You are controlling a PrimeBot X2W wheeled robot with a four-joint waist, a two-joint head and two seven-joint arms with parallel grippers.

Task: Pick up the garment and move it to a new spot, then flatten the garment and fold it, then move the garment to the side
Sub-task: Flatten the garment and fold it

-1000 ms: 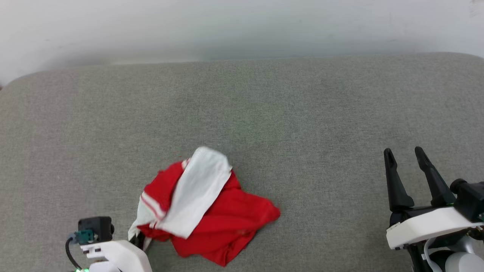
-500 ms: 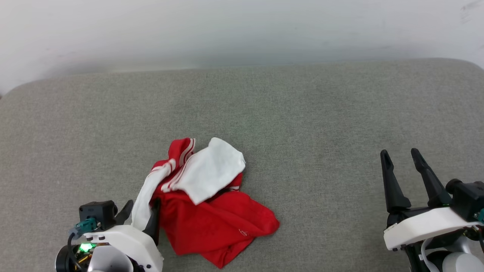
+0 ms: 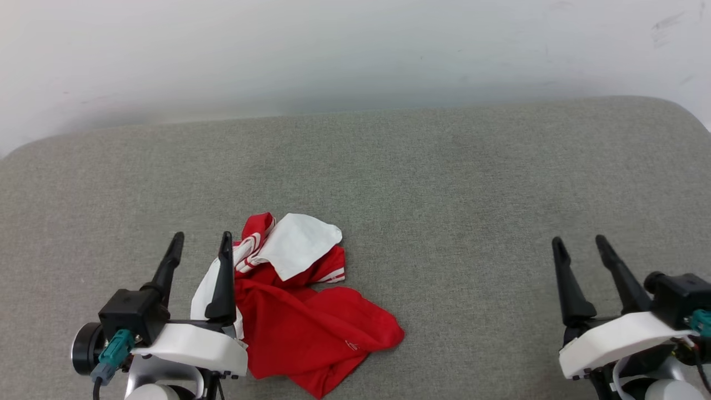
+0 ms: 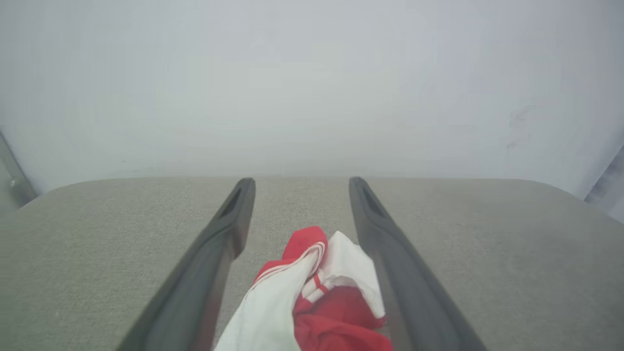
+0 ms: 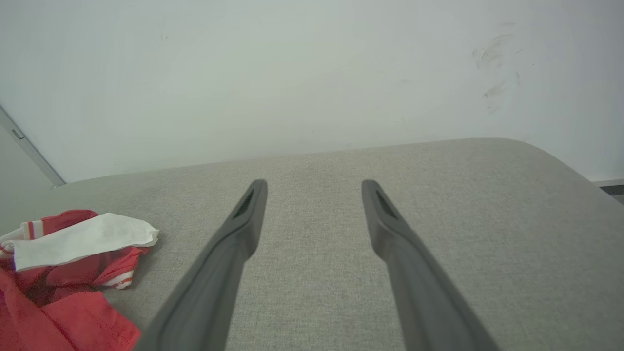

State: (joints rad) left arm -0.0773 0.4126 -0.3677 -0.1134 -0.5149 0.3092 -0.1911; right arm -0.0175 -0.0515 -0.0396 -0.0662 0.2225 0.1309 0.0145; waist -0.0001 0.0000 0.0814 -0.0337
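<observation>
Garment [image 3: 311,328] beside wide-spread left gripper [image 3: 201,238]

We see the garment [image 3: 311,328] in a crumpled heap, so most of it is tucked under itself. The left gripper [image 3: 201,238] covers part of its white edge. A tiny mark [image 3: 351,345] on the red cloth is too small for us to read. Both wrist views cut the garment off at their edges
</observation>
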